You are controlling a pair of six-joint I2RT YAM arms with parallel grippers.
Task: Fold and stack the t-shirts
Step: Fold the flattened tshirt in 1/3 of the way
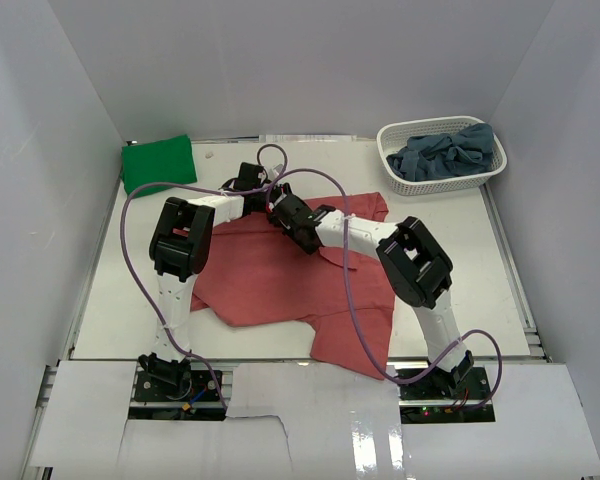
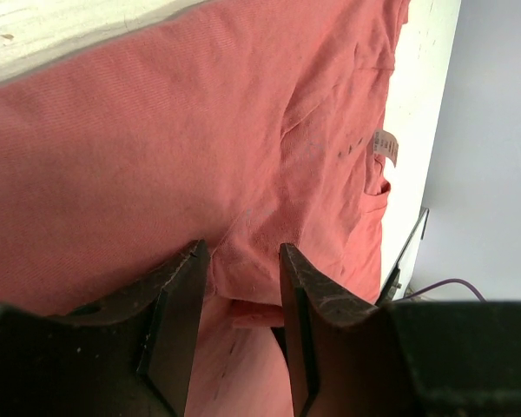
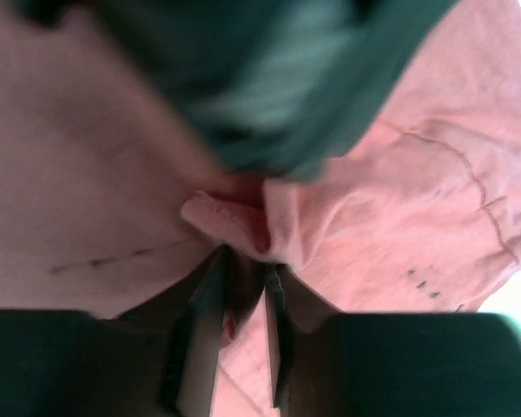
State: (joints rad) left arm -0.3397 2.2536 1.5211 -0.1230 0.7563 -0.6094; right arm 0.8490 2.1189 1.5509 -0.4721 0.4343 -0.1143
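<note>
So the whole thing hinges on one spot: the far edge of the salmon-red t-shirt (image 1: 270, 285), about mid-bench, where both claws hover just beside each other. From there nearly all of the shirt lies toward the near side, spread flat on the bench (image 1: 460, 260) with one flap reaching to the near right. It's rumpled enough that I wouldn't swear to its long axis, but it looks wider left to right than far to near.

The right claw (image 3: 241, 265) is the one on the job. Its jaws stand narrow with a raised ridge of the red cloth pinched between them, the ridge pointing straight away from the claw. The left claw (image 2: 241, 252) sits about half open over the same shirt, right above the cloth, and I can't see it gripping anything. The neck label shows off to one side in that view. Something dark and blurry hangs just past the right claw, probably the other arm, can't say for sure.

My guess is the next pull goes toward the near side to fold the far edge over, and the right arm has the better hold.

Headcount:
- Red shirts: one.
- Green: one green t-shirt (image 1: 158, 163), already folded at the far left.
- Grey-blue t-shirts (image 1: 450, 150): a heap at the far right — can't count them.
- One white basket (image 1: 398, 185), holding that heap.
</note>
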